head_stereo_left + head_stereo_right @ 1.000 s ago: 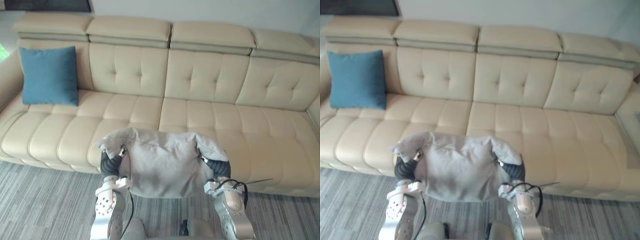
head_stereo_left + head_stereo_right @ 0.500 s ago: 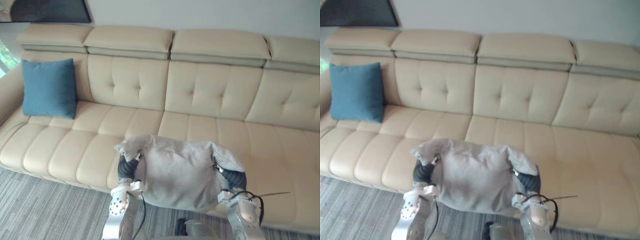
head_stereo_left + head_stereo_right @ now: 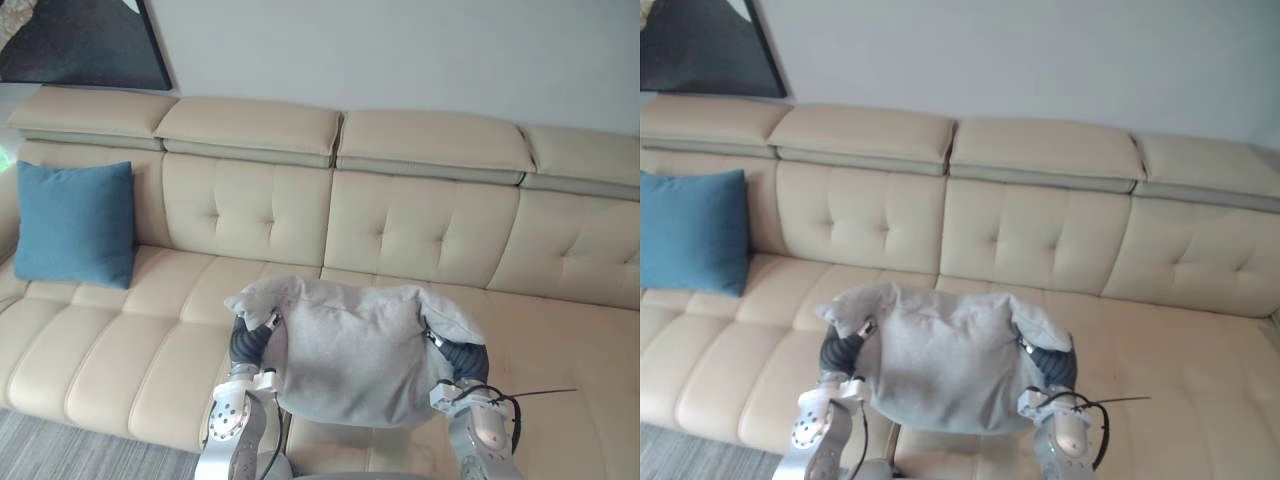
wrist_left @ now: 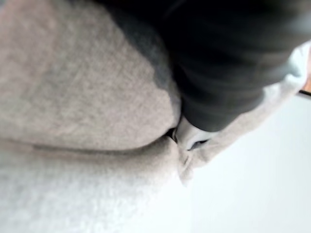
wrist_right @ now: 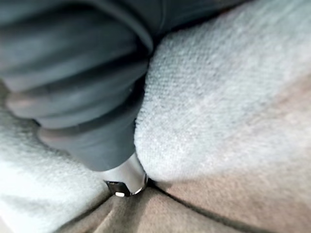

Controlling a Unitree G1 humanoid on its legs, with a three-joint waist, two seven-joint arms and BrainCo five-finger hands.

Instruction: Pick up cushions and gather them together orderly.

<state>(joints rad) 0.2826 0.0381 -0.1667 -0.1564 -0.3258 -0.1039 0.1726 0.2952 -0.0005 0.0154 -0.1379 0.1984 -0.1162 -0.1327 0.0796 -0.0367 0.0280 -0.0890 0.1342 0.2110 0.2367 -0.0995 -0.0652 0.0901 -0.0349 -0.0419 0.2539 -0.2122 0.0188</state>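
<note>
The left robot hand [image 3: 246,344] and right robot hand [image 3: 462,358] sink into a grey cushion [image 3: 345,350]; the left is closed and the right mostly closed.

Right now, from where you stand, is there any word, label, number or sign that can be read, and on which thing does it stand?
None: no text can be read here.
The grey cushion, the blue cushion and the beige sofa bear no visible print or label.
The dark picture on the wall shows only light and dark shapes, no letters.
</note>
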